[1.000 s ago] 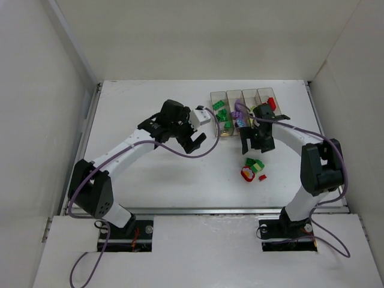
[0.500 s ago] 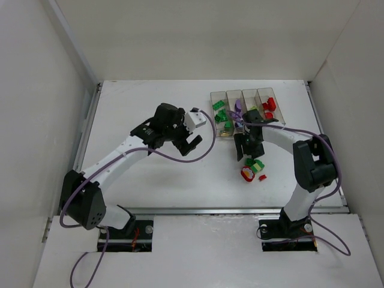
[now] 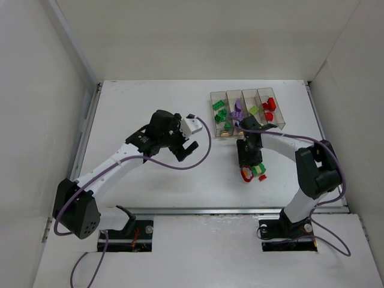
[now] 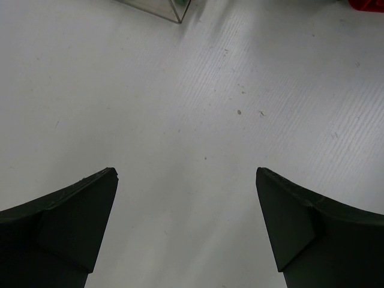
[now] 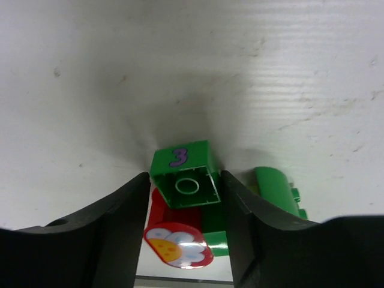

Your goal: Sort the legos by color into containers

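Observation:
In the right wrist view a green lego with a purple "3" sits between the fingers of my right gripper, both pads touching its sides. Under it lie a red lego with a flower picture and a rounded green lego. From above, the right gripper stands over the small pile of legos in front of the containers. The bins hold green, purple, pale yellow-green and red bricks. My left gripper hangs open over bare table, left of the bins.
A tiny red piece lies to the right of the pile. A corner of the leftmost bin shows at the top of the left wrist view. White walls close the table on three sides.
My right gripper has come down from beside the bins onto the pile and closed around the green lego. The left arm has drawn back toward the left and front, still open.

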Tool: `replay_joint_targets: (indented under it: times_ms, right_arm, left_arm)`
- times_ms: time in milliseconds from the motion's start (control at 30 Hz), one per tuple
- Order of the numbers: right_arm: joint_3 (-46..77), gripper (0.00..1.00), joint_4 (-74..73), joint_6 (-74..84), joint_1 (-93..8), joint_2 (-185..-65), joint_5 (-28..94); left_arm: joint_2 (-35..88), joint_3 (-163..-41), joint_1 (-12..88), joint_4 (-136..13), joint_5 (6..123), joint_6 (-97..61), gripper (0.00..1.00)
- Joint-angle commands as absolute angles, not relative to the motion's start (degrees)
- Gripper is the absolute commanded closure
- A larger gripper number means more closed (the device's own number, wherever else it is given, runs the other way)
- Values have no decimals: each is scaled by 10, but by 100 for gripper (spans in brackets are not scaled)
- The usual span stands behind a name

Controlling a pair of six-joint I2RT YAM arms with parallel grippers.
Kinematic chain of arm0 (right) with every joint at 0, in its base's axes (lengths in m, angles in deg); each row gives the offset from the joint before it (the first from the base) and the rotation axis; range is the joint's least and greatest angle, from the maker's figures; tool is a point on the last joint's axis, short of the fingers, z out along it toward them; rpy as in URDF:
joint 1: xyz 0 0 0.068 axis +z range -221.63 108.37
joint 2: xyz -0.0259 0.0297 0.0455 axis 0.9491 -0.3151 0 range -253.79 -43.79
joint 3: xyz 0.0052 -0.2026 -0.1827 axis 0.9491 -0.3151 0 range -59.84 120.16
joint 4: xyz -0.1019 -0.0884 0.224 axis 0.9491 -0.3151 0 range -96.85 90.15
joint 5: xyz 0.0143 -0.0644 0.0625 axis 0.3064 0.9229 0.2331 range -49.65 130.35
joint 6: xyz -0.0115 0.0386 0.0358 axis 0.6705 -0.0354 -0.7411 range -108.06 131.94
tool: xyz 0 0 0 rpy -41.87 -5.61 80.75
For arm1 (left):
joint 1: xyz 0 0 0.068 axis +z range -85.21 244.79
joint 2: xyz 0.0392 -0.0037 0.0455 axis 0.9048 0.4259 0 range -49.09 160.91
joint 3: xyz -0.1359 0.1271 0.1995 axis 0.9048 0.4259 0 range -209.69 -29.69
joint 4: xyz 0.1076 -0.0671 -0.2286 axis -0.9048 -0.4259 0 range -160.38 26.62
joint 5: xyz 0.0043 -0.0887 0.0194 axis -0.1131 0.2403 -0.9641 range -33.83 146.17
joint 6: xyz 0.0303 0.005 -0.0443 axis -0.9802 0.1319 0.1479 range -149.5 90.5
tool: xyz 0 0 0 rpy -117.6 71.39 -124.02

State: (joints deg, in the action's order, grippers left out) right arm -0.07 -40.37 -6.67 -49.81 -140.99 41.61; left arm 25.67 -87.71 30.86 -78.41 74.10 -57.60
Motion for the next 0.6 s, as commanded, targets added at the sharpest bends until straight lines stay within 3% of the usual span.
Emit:
replay_joint_targets:
  times_ms: [0, 67, 200, 433, 567]
  right_arm:
    - [-3, 45, -418, -96, -481, -1376, 434]
    - [-8, 52, -413, -96, -481, -1376, 440]
    - [-8, 82, -399, -96, -481, -1376, 440]
    - [66, 98, -394, -85, -468, -1353, 447]
    - [118, 99, -389, -70, -450, -1316, 440]
  left_arm:
    - [225, -867, 310, -764, 741, -581, 0]
    - [225, -867, 310, -764, 741, -581, 0]
    - [219, -862, 310, -764, 741, -575, 0]
    - [219, -873, 310, -764, 736, -575, 0]
    - [219, -866, 310, -759, 730, -563, 0]
